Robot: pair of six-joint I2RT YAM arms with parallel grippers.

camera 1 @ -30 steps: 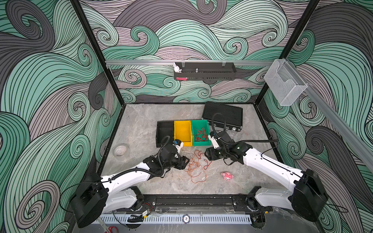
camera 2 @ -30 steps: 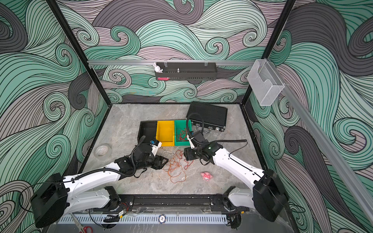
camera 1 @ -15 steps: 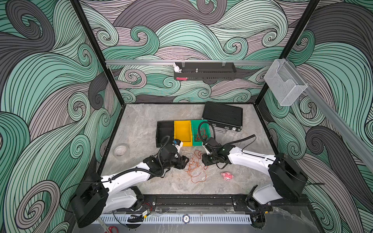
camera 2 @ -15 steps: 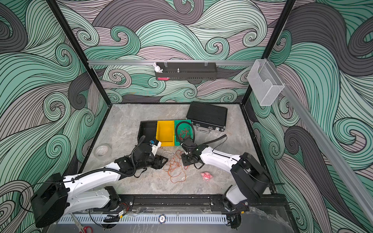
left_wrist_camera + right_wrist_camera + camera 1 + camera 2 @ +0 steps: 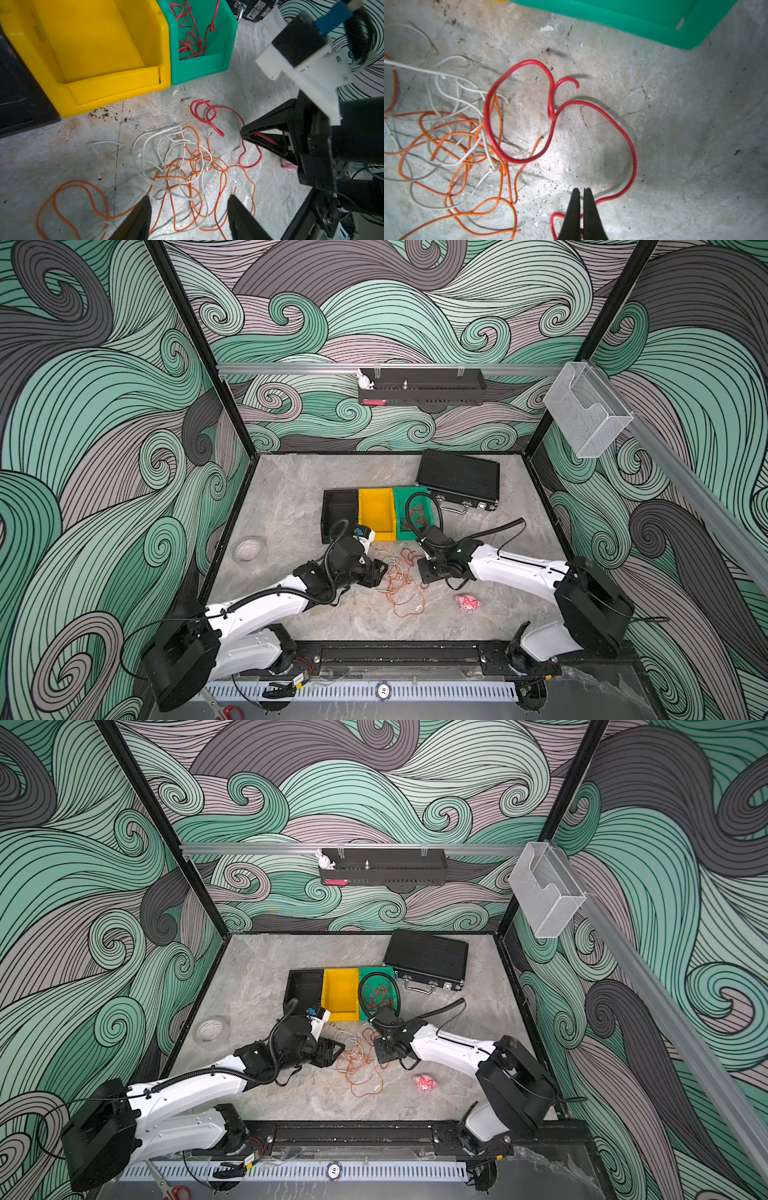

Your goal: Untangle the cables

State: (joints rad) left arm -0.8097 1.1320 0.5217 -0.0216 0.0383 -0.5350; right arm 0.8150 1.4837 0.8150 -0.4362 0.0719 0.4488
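Low over the table (image 5: 685,128), right tool (image 5: 581,190) pinching red cable (image 5: 631,145)

Both arms stretched low — left gripper (image 5: 189,204) spread wide, right gripper (image 5: 581,192) pinched onto a red cable (image 5: 631,149).

The walls (image 5: 124,406) carry a pattern of big waves and curls in green, pale mint, mauve-grey and dark grey, all drawn with thin black lines. The tabletop (image 5: 291,489) is grey with marble-like veins and some brownish stains. Near its middle stand a black bin (image 5: 16,104), a yellow bin (image 5: 93,41) and a green bin (image 5: 199,68) with red wires (image 5: 193,39) inside. On the tabletop lie a red cable (image 5: 631,149), an orange cable (image 5: 74,181) and a white cable (image 5: 112,142). The ribbed case (image 5: 457,475) toward the back edge is black. The plush toy (image 5: 467,602) is pink. The robot arms (image 5: 266,605) are white with black joints.
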